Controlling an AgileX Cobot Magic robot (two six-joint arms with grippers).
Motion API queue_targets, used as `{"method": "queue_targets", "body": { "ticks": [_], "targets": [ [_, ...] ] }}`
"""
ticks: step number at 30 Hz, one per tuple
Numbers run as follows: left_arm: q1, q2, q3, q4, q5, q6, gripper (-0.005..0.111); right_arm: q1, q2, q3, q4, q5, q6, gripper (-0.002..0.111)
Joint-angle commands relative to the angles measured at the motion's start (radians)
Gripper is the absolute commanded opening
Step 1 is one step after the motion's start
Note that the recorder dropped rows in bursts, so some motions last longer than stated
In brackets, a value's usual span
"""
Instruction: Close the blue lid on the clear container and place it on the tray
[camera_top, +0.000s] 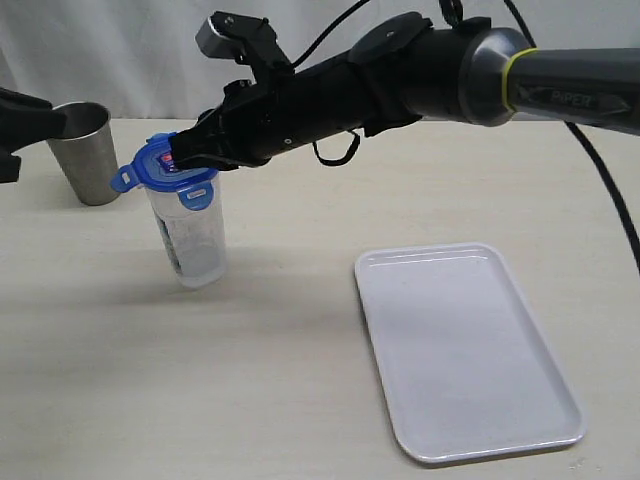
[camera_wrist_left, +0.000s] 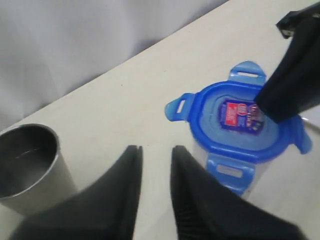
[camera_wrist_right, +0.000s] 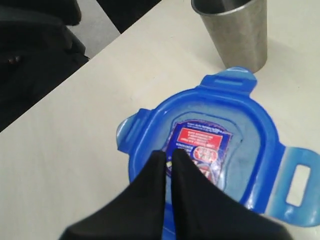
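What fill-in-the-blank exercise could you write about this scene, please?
1. The blue lid rests on the clear container, which stands on the ____.
2. The right end effector touches the lid with its jaws ____.
3. The container is not yet on the white ____.
Missing words: table; shut; tray.

Black right gripper (camera_wrist_right: 168, 156), yellow-ringed grey arm (camera_top: 560, 90)

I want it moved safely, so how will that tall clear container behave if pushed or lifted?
The clear container is tall with a narrow base, so a push near the top probably tips it. Its translucent plastic looks light and may flex when squeezed. The blue lid has tabs sticking out, apparently unlatched, so lifting by it seems risky.
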Motion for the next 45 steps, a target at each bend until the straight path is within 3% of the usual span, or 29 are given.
{"method": "queue_targets", "body": {
  "ticks": [1, 3, 7, 16, 20, 29, 39, 45],
  "targets": [
    [-0.023, 0.004, 0.085, -0.006, -0.081, 0.154, 0.061, -0.026, -0.068, 0.0, -0.012, 0.004, -0.019, 0.005],
    [-0.064, 0.004, 0.15, -0.006, 0.001, 0.314, 0.073, -0.047, -0.093, 0.0, -0.019, 0.017, -0.013, 0.005],
    [-0.114, 0.006, 0.233, -0.076, 0.198, 0.478, 0.08, -0.09, -0.126, 0.0, -0.021, 0.068, 0.001, 0.005],
    [-0.116, 0.059, 0.302, -0.193, 0.172, 0.509, 0.081, -0.133, -0.134, 0.0, -0.029, 0.088, 0.003, 0.005],
    [-0.134, 0.144, 0.304, -0.322, 0.102, 0.568, 0.081, -0.133, -0.134, 0.0, -0.033, 0.088, 0.003, 0.005],
    [-0.162, 0.376, 0.304, -0.737, -0.123, 0.978, 0.081, -0.133, -0.134, 0.0, -0.035, 0.082, -0.012, 0.005],
    [-0.162, 0.589, 0.304, -0.919, -0.409, 1.138, 0.081, -0.133, -0.134, 0.0, -0.031, 0.066, -0.023, 0.005],
    [-0.162, 0.689, 0.232, -0.844, -0.416, 1.134, 0.081, -0.133, -0.134, 0.0, -0.031, 0.066, -0.028, 0.005]
  ]
}}
